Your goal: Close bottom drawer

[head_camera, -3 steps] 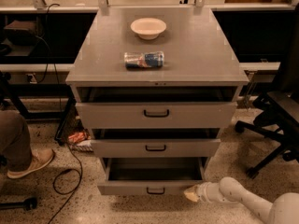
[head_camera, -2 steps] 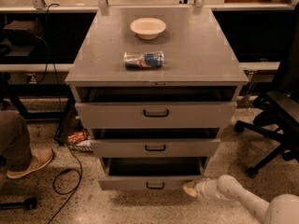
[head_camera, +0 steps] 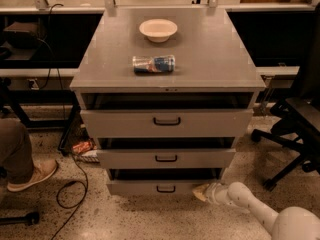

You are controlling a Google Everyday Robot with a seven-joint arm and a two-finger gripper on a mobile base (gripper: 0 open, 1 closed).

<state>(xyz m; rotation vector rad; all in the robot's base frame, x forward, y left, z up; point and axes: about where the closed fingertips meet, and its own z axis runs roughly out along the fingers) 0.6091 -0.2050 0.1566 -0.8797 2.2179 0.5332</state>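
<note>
Cabinet (head_camera: 165,79) of grey metal fills the middle of the view, its three drawers each standing a little proud, with a dark slot above every front. The bottom drawer (head_camera: 135,187) is the lowest and narrowest front, near the floor, and juts out only slightly. So the closing push looks to be in hand and nearly done.

The white arm (head_camera: 250,209) reaches in low from the right. Its gripper (head_camera: 202,192) sits at the right end of that bottom front, touching it or just beside it. It is pressed together.

The next move calls for a straight push inward. Contact so far from the small black handle (head_camera: 165,188) could skew the tray on its runners.

Nothing can be made out inside any drawer. On top, the white bowl (head_camera: 158,29) looks empty, and a can (head_camera: 153,64) lies on its side near it.
</note>
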